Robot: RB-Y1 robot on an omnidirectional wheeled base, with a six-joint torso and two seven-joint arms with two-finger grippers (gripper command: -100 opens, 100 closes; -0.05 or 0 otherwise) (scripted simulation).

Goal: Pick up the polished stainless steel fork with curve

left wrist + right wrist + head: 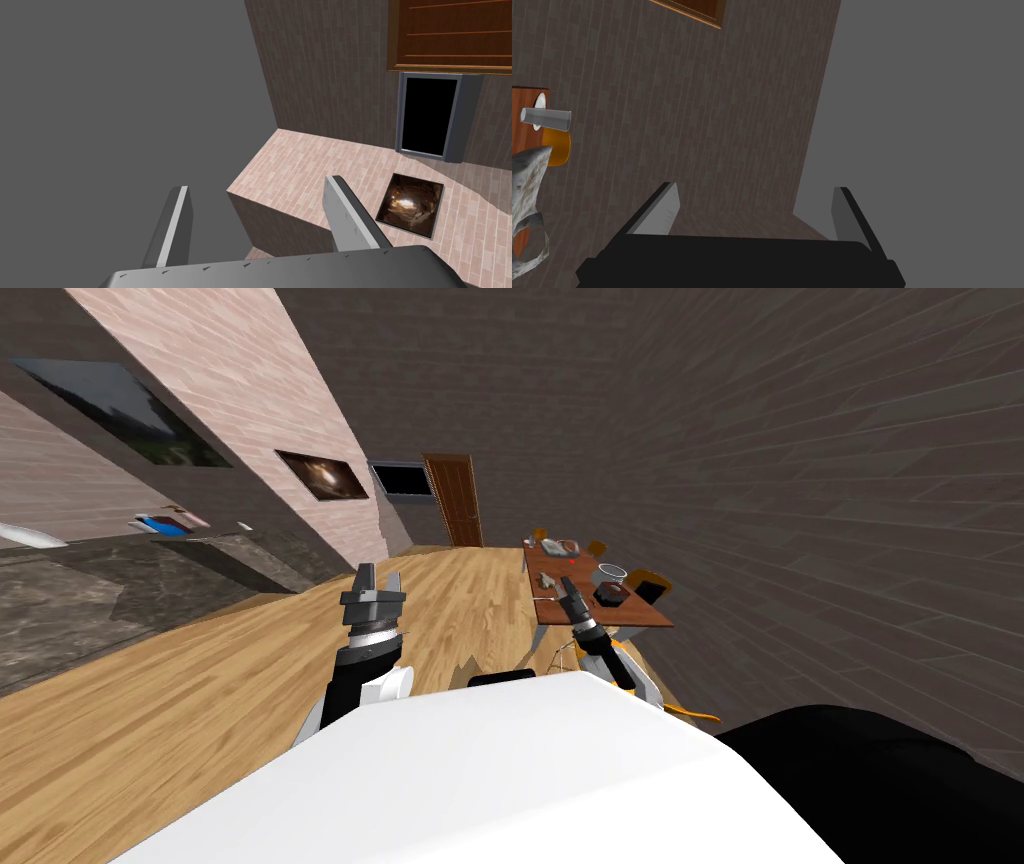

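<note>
Ahead and to the right, in the head view, a brown table (640, 610) stood on the wooden floor (200, 688), close to a dark brick wall. The right arm was stretched toward its near end, and the right gripper (566, 586) hung above the table top. In the right wrist view its two fingers stood wide apart with nothing between them, so the jaws were open. A thin pale thing lay flat on the near part of the table, just beside that gripper. This was most likely the fork (546, 600), but it was too small to make out its shape. Further along the table there was a dark box (610, 594), and a chair (648, 584) with an orange seat stood at the table's far side. The right wrist view also showed a clear glass (546, 117) on the table and, nearer to the hand, a grey mottled object (527, 180) which I could not name. The left gripper (380, 581) was raised over the floor, well apart from the table, and its jaws were open and empty too.
</note>
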